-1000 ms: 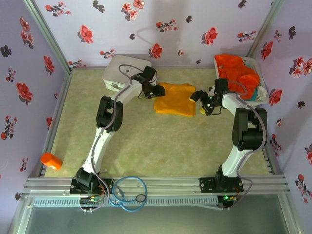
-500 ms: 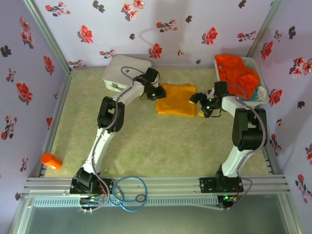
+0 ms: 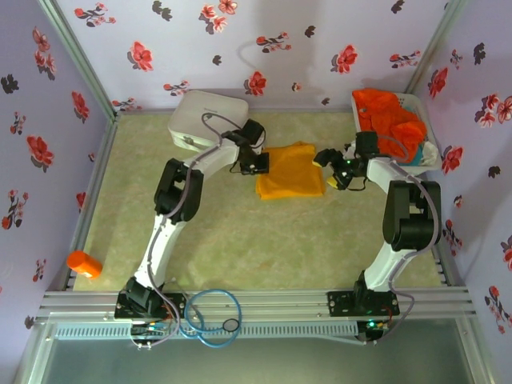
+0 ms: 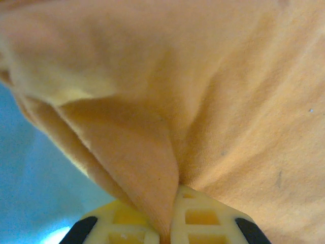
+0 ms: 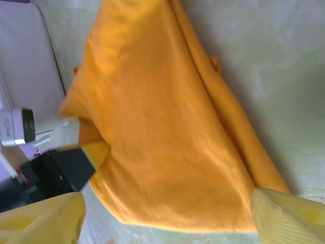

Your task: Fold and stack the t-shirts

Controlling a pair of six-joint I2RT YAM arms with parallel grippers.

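Yellow shirt tugged nearer, lying mid-table with one side pinched.
The left gripper (image 4: 170,226), clamped tight on a fold of the yellow shirt (image 3: 290,172), has drawn the shirt's left edge slightly toward the arms. The right gripper (image 3: 328,168) waits spread wide and empty just beside the right edge. The fold looks nearly finished. The red-orange shirt (image 3: 388,116) lies in the basket (image 3: 426,132), unfolded, and the white case (image 3: 200,120) crowds the left arm.

Both arms outstretched and angled inward, left hand (image 3: 258,164) pinched tight, right hand (image 3: 327,166) spread wide.
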